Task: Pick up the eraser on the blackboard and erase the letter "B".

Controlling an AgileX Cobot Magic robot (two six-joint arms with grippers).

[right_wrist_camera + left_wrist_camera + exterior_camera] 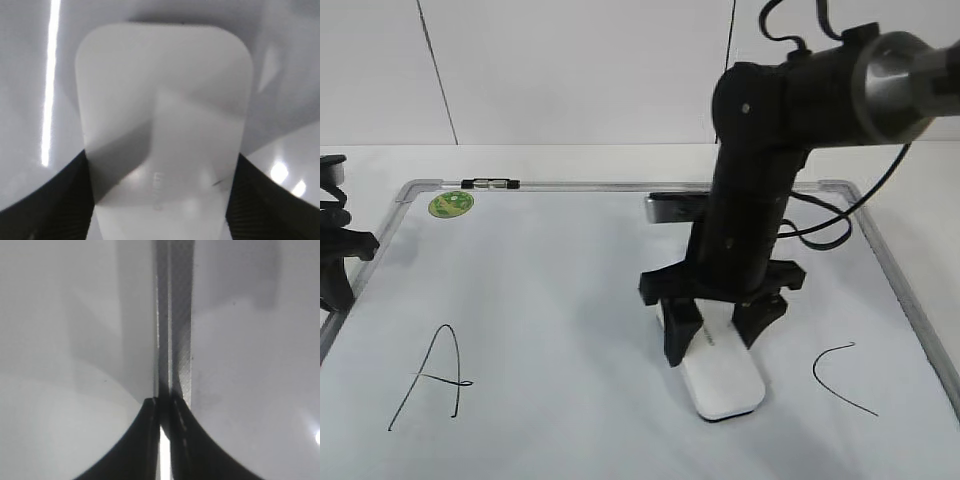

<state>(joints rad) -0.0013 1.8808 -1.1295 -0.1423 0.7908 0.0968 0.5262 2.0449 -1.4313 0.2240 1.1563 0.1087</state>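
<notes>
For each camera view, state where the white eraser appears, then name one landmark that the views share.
Exterior view: eraser lies low, right of centre on the blackboard, between the right end effector fingers.
Left wrist view: not in it.
Right wrist view: eraser fills the centre.
Shared landmark: the blackboard's white surface.

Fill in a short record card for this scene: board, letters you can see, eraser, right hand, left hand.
board: white board with grey frame, lying flat, green sticker at far left corner
letters: A near left, C near right; no B visible
eraser: white eraser flat on the board between A and C
right hand: right hand fingers on either side of the eraser's far end
left hand: left hand shut, over the board's left frame edge
</notes>
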